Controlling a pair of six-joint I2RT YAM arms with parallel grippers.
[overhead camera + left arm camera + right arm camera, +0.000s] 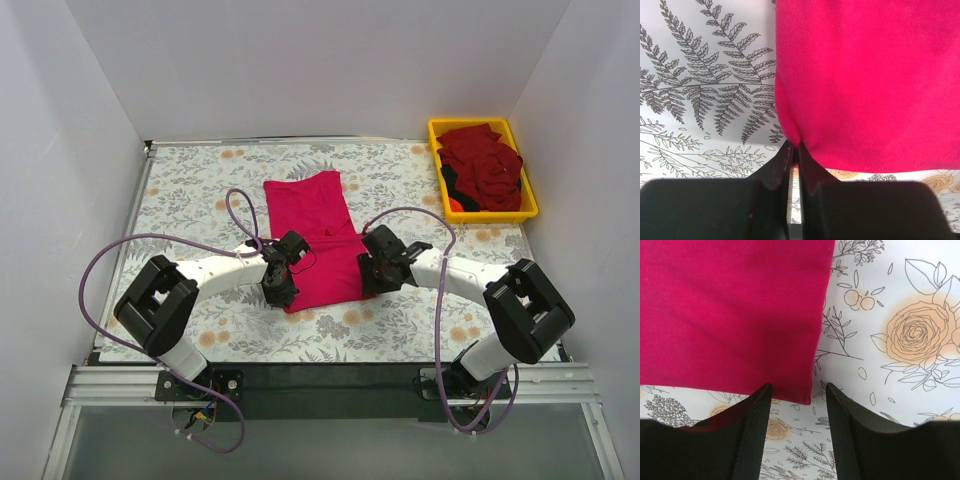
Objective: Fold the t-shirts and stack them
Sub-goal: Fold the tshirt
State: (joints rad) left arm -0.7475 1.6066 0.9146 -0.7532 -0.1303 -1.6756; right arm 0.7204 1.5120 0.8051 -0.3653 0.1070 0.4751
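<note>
- The table [190, 190] carries a floral-printed covering, and all the work lies on it, between the two arms.
- The magenta-pink t-shirt [310, 225] lies flat at the middle of the table, already narrowed to a long strip running away from the arms. Its near hem sits between the two wrists.
- Judged from this, the step in hand is taking both near corners so the hem can be carried over toward the far end.
- To do it well, both corners should be held firmly before either arm lifts. The arms should then rise together and level, so the hem stays straight and the fold lands square rather than skewed.
- The yellow bin [434, 150] stands at the far right corner, well apart from the pink shirt, with the darker crimson t-shirts [485, 165] heaped loosely in it, unfolded.
- The left gripper [793, 147] is pinched shut on the near left corner of the pink shirt [865, 75]. The cloth puckers into its tips, so that side looks secured.
- The right gripper [797, 387] stands partly open at the near right corner of the pink shirt [730, 305]. One finger [757, 405] sits at the hem, the other over bare covering, and the corner lies in the gap unpinched.
- This side needs to close fully on cloth before any lift, otherwise the corner may slip out.
</note>
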